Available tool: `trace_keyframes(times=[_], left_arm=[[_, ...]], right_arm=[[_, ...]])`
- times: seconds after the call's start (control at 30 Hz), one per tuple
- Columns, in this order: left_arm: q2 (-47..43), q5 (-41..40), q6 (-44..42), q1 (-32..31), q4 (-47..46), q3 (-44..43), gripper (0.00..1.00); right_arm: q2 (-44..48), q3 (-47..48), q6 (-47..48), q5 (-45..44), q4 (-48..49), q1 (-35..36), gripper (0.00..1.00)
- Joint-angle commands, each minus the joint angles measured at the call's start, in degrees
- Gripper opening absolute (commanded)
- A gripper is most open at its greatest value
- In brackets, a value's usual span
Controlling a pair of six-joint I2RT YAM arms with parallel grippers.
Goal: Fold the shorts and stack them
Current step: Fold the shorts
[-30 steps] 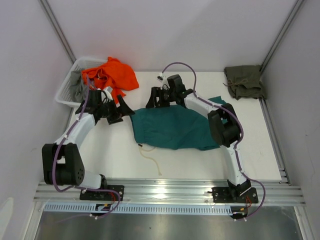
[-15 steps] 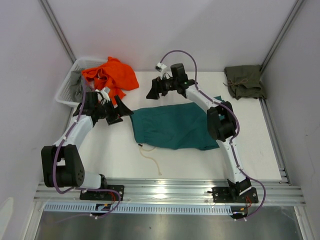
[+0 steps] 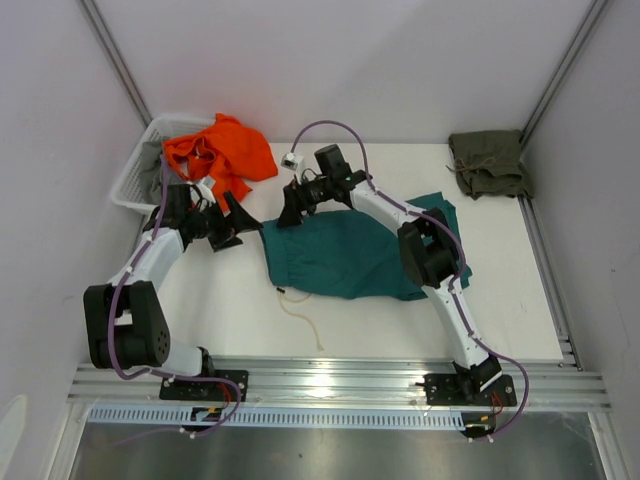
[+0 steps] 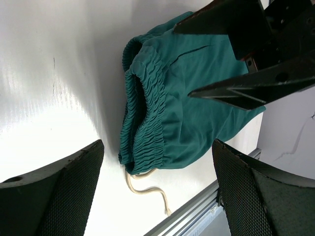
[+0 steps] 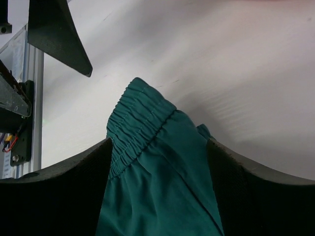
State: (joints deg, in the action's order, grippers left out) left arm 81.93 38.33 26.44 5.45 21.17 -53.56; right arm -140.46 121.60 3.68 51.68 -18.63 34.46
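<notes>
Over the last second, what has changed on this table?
The right gripper swung left along the far edge of the teal shorts to their waistband corner, jaws open, nothing taken hold of. The left gripper barely shifted and is open too. The teal shorts, olive shorts and orange cloth lie as before.

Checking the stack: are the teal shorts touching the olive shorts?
Apart. The top view shows bare table between the teal shorts mid-table and the olive shorts in the far right corner.

The right arm [image 3: 425, 252] covers the right end of the teal shorts [image 3: 330, 258]. An orange cloth [image 3: 225, 150] hides most of the grey cloth [image 3: 152, 168] in the far-left basket [image 3: 127, 183].
</notes>
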Motion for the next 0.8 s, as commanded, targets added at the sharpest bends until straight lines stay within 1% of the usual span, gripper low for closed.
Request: trace_keyframes(times=[0.0,0.2,0.23,0.27,0.33,0.43,0.5,0.57,0.7,0.77], left_arm=[[0.16,1.84,-1.03,0.7,-0.6,-0.49,0.91],[0.25,1.66,-1.21,0.7,-0.6,-0.23,0.91],[0.33,1.66,-1.21,0.7,-0.52,-0.23,0.91],[0.42,1.49,-1.3,0.7,-0.51,-0.14,0.91],[0.51,1.4,-1.47,0.7,-0.34,-0.4,0.91],[0.69,1.4,-1.48,0.7,-0.51,-0.4,0.91],[0.95,1.49,-1.48,0.79,-0.43,-0.58,0.91],[1.13,1.58,-1.56,0.7,-0.43,-0.93,0.91],[1.21,1.49,-1.83,0.79,0.1,-0.85,0.91],[1.3,1.49,-1.91,0.79,0.19,-0.93,0.91]], right_arm=[[-0.07,1.18,3.08,-0.26,-1.93,0.43,0.79],[-0.16,-0.05,3.0,-4.3,-0.44,0.35,0.79],[-0.6,0.13,3.08,-4.57,-0.53,0.35,0.75],[-0.95,1.08,3.52,-5.09,-0.96,0.35,0.74],[-1.13,1.18,3.61,-8.51,-1.32,0.43,0.75],[-1.04,0.48,3.44,-10.36,1.05,0.26,0.77],[-2.18,2.31,4.4,-10.37,0.27,0.35,0.77],[-3.49,3.64,5.1,-9.06,-0.96,0.17,0.73],[-2.71,2.24,6.16,-7.21,-1.75,-0.09,0.71],[-1.84,0.14,6.25,-6.86,-1.67,-0.01,0.67]])
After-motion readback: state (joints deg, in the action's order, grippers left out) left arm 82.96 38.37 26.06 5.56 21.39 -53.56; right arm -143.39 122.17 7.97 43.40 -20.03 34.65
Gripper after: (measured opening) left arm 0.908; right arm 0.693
